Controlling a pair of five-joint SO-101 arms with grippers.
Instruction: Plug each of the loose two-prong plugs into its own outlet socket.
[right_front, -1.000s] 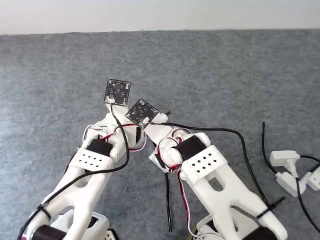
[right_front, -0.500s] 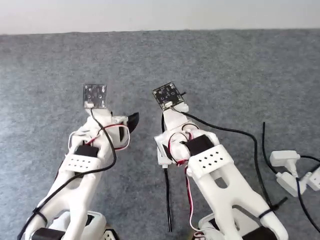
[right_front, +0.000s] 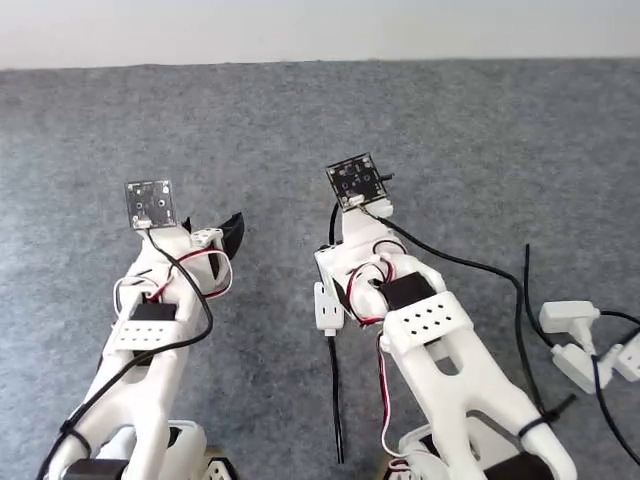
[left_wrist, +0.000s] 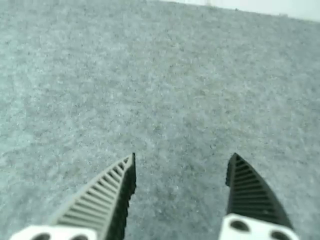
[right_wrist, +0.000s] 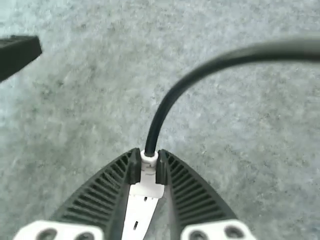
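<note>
Right wrist view: the right tool (right_wrist: 145, 167) is closed tight on 1 white plug (right_wrist: 143, 190), whose black cord (right_wrist: 200, 70) arches away from the plug over the grey bench (right_wrist: 75, 110). The left tool (left_wrist: 181, 170) gapes wide, empty, apart from the plug.

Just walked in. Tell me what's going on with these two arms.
The right hand is shut on a white plug, whose black cord arcs away above the grey mat. The left hand hangs open over bare mat, holding nothing. More white corded connectors lie at the table's right edge, apart from both arms. I can't tell whether they are plugs or sockets.
</note>
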